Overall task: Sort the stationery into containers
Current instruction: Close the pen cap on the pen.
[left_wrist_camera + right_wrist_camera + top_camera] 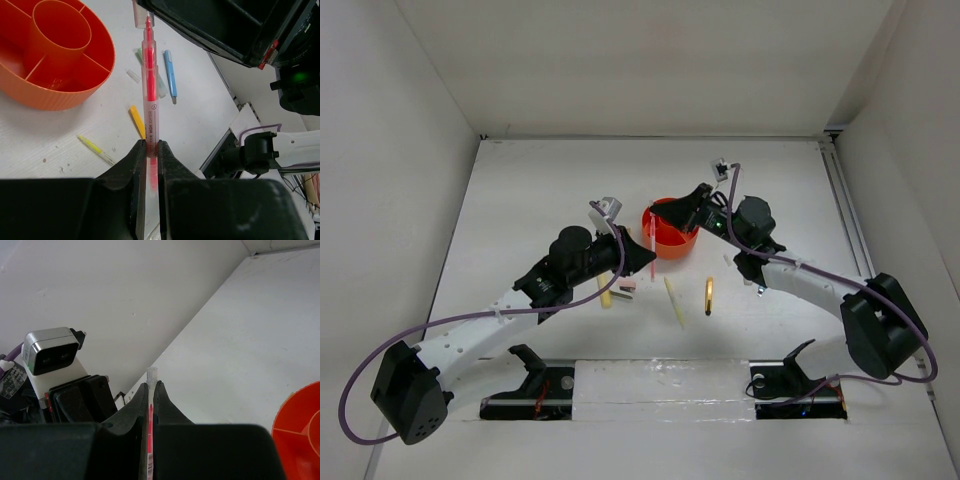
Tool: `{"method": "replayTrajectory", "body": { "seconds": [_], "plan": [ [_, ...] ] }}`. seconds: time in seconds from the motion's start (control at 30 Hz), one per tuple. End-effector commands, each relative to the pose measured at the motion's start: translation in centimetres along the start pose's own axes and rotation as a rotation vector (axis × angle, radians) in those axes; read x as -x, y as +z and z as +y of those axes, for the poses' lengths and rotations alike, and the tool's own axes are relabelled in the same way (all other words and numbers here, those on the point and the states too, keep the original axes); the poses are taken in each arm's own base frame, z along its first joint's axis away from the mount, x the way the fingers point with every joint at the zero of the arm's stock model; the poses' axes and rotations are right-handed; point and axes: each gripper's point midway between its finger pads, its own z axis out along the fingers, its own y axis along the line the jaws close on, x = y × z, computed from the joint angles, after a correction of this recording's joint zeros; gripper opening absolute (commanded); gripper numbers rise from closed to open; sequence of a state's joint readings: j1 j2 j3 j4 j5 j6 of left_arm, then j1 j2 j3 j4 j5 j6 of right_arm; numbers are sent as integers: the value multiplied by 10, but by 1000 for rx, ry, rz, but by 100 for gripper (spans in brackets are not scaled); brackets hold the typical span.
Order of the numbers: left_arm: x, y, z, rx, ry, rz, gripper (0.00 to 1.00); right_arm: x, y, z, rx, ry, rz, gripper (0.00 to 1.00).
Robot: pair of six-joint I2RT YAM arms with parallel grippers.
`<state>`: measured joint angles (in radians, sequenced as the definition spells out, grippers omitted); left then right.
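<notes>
My left tool [152, 146] is clamped on the pink pen [149, 75]; my right tool [153, 386] seems pinched on its far end. The pen stands mid-frame, the orange organiser [55, 97] at upper left on the counter [40, 145].

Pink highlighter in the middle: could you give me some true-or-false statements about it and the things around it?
1. The left gripper is shut on the pink highlighter. True.
2. The orange organiser is packed with pens. False: the compartments in view are empty.
3. A blue pen lies on the table. True.
4. The right gripper stands wide open. False: it is shut, apparently on the same highlighter.
</notes>
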<state>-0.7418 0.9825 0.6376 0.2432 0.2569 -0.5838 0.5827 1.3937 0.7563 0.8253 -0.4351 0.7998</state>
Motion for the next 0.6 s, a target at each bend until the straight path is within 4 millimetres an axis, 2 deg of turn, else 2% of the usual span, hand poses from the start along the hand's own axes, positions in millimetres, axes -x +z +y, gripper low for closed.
{"method": "replayTrajectory", "body": {
  "seconds": [0.0,0.37,0.57],
  "plan": [
    [34,-6,-25,-66,24,-99,0,11,2,14,67,-32,-40,0],
    [50,-5,-31,-83,36,-168,0,6,4,14,68,-7,-28,0],
    [51,1,-30,-83,36,-168,0,4,3,10,56,-3,-29,0]
  ]
}}
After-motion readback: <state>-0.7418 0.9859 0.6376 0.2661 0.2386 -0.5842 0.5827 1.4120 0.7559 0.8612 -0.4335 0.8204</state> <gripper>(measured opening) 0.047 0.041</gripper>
